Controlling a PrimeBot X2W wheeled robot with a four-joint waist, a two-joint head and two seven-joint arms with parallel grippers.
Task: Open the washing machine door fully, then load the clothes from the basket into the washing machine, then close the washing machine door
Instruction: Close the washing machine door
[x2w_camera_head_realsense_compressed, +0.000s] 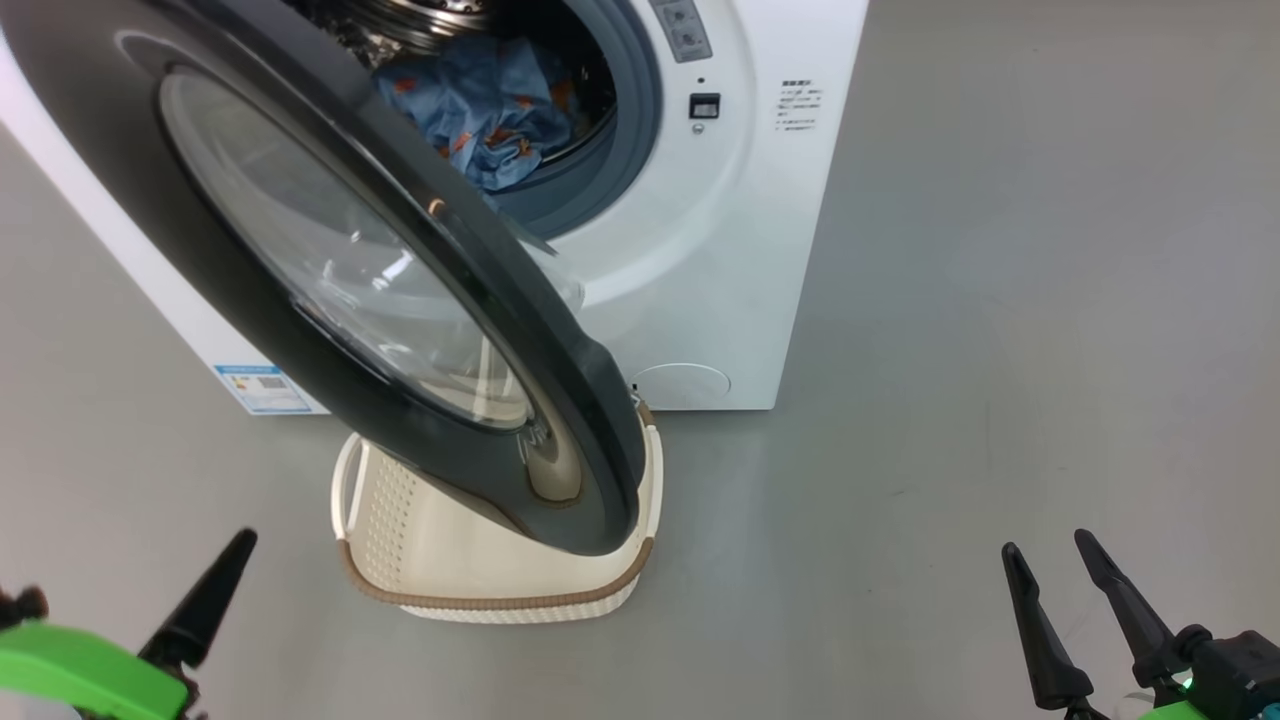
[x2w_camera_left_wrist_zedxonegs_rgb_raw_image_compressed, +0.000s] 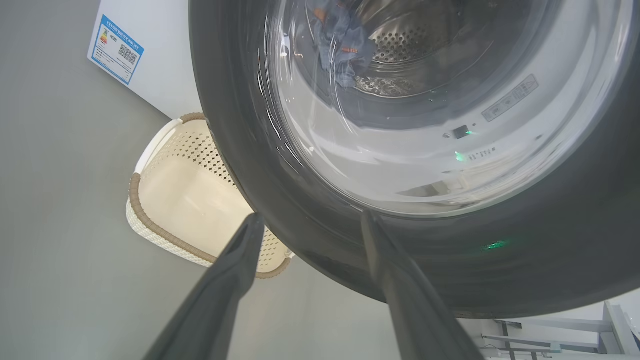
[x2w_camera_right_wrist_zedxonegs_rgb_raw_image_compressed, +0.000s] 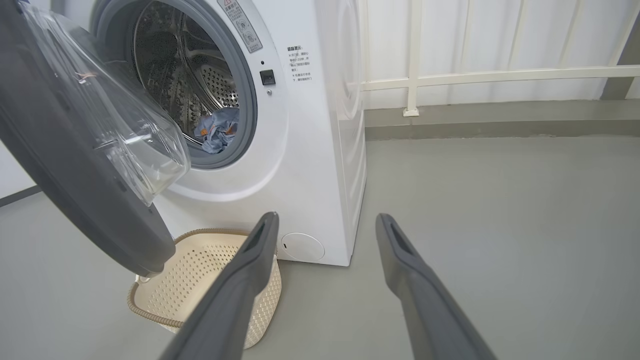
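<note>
Your washing machine (x2w_camera_head_realsense_compressed: 720, 280) stands ahead, a little to your left. Its big round door (x2w_camera_head_realsense_compressed: 340, 260) is hinged on your left and hangs about half open, its glossy black rim and bulging glass swung out over the basket (x2w_camera_head_realsense_compressed: 500, 603), which looks empty on the floor. The blue printed clothes (x2w_camera_head_realsense_compressed: 490, 110) lie in the drum, so I judge only closing is left. The door's outer face looks toward your left gripper (x2w_camera_left_wrist_zedxonegs_rgb_raw_image_compressed: 311, 217), fingers spread, close before the lower rim; whether they touch, I cannot tell. That arm is nearer, so push toward the machine. Your right gripper (x2w_camera_head_realsense_compressed: 1046, 542), also spread, sits well off right.
</note>
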